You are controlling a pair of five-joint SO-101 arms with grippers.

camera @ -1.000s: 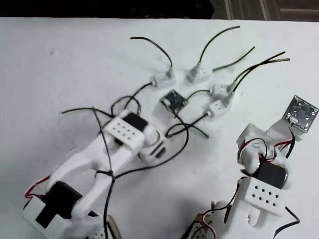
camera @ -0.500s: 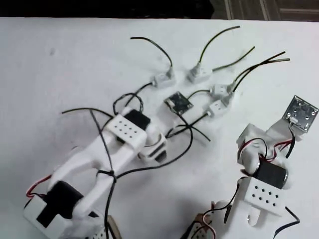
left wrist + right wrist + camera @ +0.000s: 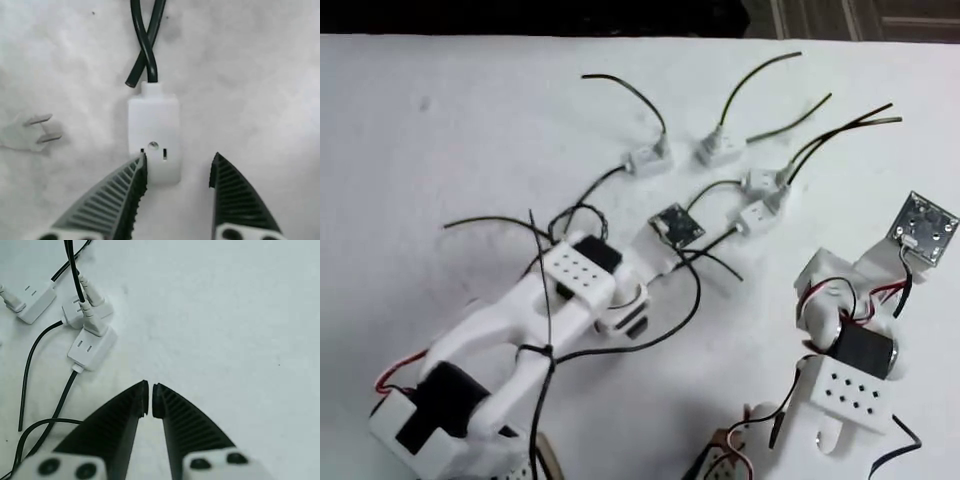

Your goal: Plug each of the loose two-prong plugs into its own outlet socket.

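In the left wrist view my left gripper (image 3: 179, 162) stands open over the table. The slotted end of a white outlet socket (image 3: 154, 135) lies between its fingers, close against one ribbed finger (image 3: 131, 187). Two black cords (image 3: 145, 45) cross at the socket's far end. A loose white two-prong plug (image 3: 27, 134) lies on the table beside it, apart from the gripper. My right gripper (image 3: 150, 397) is shut on nothing above bare table. In the high view several white sockets (image 3: 757, 215) with black cords lie beyond the left arm (image 3: 535, 310).
In the right wrist view, a white socket (image 3: 92, 347) with a corded plug (image 3: 92, 320) stuck in it lies beyond the right gripper, with two more white sockets (image 3: 32, 300) behind. Loose black cords (image 3: 670, 320) loop around the left arm. The right arm (image 3: 850, 360) sits at the near right.
The left arm has moved a little, its wrist shifting slightly right and lower in the high view. The cords around it shifted along. The right arm has kept still.
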